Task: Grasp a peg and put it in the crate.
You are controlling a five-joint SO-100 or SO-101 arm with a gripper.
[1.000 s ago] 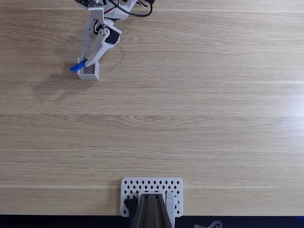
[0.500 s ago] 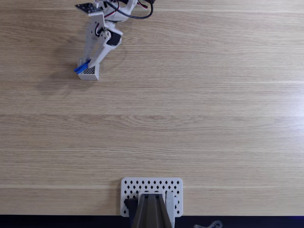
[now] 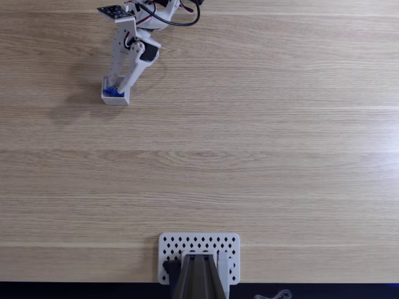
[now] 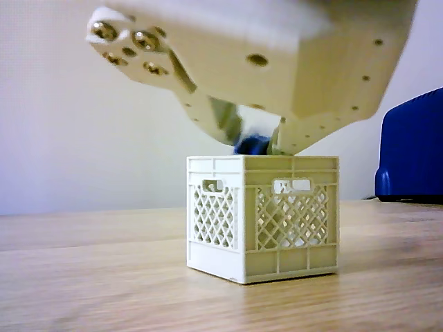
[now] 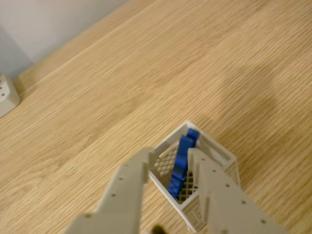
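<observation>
The blue peg (image 5: pixel 181 163) is leaning tilted inside the white crate (image 5: pixel 222 155) at the lower centre of the wrist view, its top end poking over the far rim. The gripper (image 5: pixel 170 155) is hanging right above the crate, fingers parted either side of the peg; whether they are touching it cannot be told. In the fixed view the crate (image 3: pixel 116 98) is sitting at the upper left of the wooden table (image 3: pixel 249 137), under the gripper (image 3: pixel 115 84).
</observation>
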